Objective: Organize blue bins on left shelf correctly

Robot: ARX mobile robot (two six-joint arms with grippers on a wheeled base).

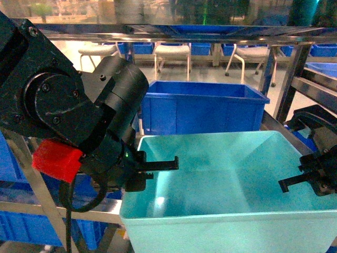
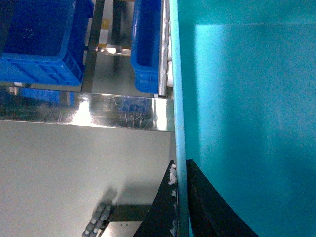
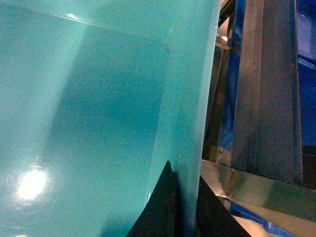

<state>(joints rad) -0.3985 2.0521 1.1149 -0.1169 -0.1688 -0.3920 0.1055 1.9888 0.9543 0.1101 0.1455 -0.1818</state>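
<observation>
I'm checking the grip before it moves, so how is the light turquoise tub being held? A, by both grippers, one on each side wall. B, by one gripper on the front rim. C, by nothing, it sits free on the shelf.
A: the left gripper and right gripper each straddle a side wall of the turquoise tub.

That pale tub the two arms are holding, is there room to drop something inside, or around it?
The turquoise tub is bare between the left gripper and right gripper. Behind, a dark blue tub crowds close; the shelf hems the right.
</observation>
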